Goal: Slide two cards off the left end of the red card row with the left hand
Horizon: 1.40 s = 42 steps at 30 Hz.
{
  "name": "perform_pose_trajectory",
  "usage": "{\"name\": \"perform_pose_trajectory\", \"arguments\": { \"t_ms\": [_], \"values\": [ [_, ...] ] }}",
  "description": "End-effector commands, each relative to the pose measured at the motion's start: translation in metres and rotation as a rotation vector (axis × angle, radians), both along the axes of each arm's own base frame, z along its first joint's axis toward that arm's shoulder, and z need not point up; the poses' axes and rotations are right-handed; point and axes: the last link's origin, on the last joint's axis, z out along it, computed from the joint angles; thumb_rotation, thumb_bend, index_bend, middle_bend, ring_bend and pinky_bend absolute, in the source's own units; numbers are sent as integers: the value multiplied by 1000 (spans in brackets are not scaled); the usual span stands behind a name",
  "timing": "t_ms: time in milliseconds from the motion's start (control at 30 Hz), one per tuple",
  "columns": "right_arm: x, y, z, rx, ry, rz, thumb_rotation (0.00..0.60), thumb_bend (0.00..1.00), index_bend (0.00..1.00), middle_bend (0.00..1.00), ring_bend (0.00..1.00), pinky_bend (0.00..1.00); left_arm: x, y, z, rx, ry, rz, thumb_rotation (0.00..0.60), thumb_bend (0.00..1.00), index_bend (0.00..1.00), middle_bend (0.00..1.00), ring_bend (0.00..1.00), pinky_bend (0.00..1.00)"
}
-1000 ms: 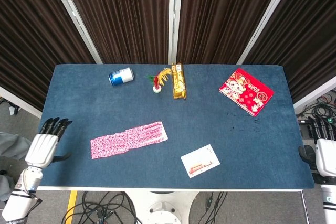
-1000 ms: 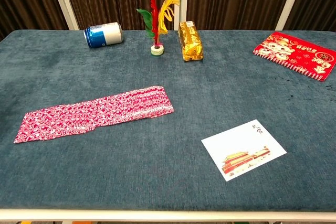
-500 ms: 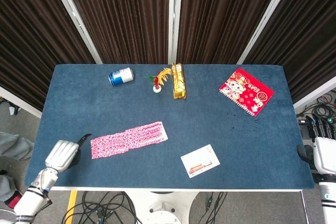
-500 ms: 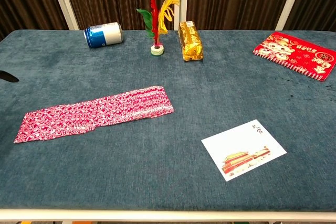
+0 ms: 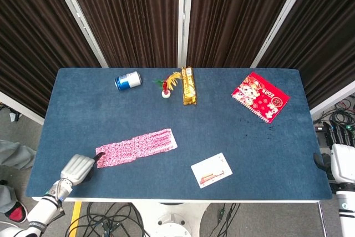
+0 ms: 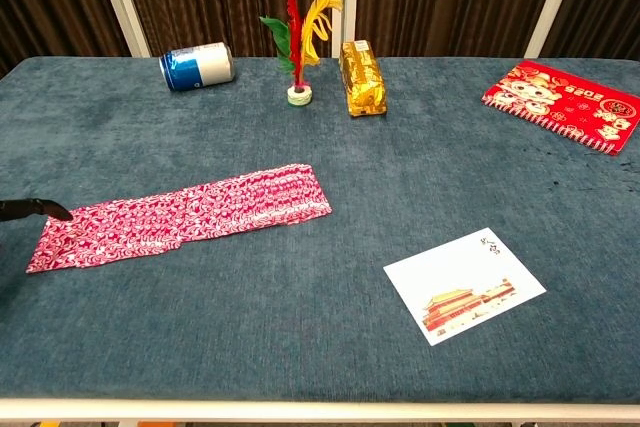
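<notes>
- Since the earlier frames, the left robot hand (image 5: 77,168) has travelled from above the worktop's left edge down and inward, and now sits at the lower left of the head view, at the near-left corner of the worktop (image 5: 111,115).
- Card row (image 5: 136,147): unchanged. It lies as a slanted red-patterned strip left of centre, its left end lower in the frame than its right end. No card has separated from it.
- Step in hand, by judgement: the approach is finishing and contact is being made; the slide itself is not yet begun.
- Left robot hand state: it holds nothing. In the head view a dark fingertip (image 5: 100,156) reaches the left end of the row; the chest view shows one fingertip (image 6: 55,212) at the top left corner of the row (image 6: 180,215). Whether it presses on the card or sits just clear cannot be told. How the remaining fingers lie is not resolved; they appear gathered under the pale back of the hand.
- Next move, by judgement: press down on the outermost cards, then draw leftward so that only two come away. Too wide a contact could drag more of the overlapped fan.
- Right robot hand (image 5: 343,162): at the right edge of the head view, off the worktop, holding nothing; it is nearly fully open.
</notes>
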Motion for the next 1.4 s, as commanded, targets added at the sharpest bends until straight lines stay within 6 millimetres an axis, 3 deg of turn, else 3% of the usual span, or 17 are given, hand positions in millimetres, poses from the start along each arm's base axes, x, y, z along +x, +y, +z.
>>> {"name": "perform_pose_trajectory", "arguments": {
  "t_ms": [33, 867, 1400],
  "values": [
    [0, 0, 0, 1, 1, -1, 600, 249, 0, 0, 0, 0, -1, 1, -2, -2, 3, 1, 600, 757, 97, 855, 840, 775],
    [-1, 0, -4, 8, -4, -6, 600, 249, 0, 0, 0, 0, -16, 2, -6, -37, 77, 57, 600, 756, 94, 858, 842, 763],
    [-2, 0, -6, 15, -3, -7, 600, 251, 0, 0, 0, 0, -33, 28, 8, 33, 104, 121, 600, 756, 97, 858, 842, 763]
  ]
}}
